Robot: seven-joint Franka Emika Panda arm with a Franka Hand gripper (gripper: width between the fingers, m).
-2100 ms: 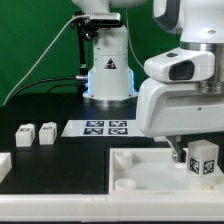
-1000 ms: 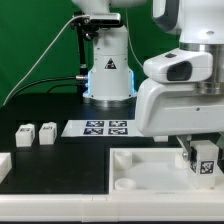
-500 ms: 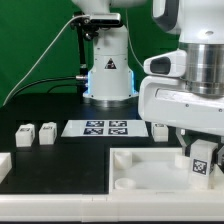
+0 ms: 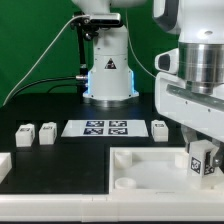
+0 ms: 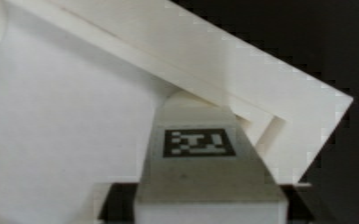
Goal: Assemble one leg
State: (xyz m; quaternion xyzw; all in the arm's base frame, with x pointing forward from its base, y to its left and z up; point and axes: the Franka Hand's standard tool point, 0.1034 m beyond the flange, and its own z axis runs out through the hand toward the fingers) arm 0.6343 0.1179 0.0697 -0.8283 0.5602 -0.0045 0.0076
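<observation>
My gripper [image 4: 201, 160] is shut on a white leg [image 4: 201, 162] with a black-and-white tag. It holds the leg upright over the right end of the large white tray-like piece [image 4: 150, 170]. In the wrist view the leg [image 5: 202, 150] stands between my dark fingers [image 5: 123, 200], pointing at the tray's corner [image 5: 282, 100]. Three more legs lie on the table: two at the exterior view's left [image 4: 24, 135] [image 4: 46, 132] and one behind the tray [image 4: 159, 128]. Whether the held leg touches the tray is hidden.
The marker board [image 4: 97, 127] lies on the black table between the loose legs. The arm's white base [image 4: 108, 75] stands behind it. A white part [image 4: 3, 165] sits at the exterior view's left edge.
My gripper has turned about its vertical axis with the leg in it. The leg behind the tray has come into view.
</observation>
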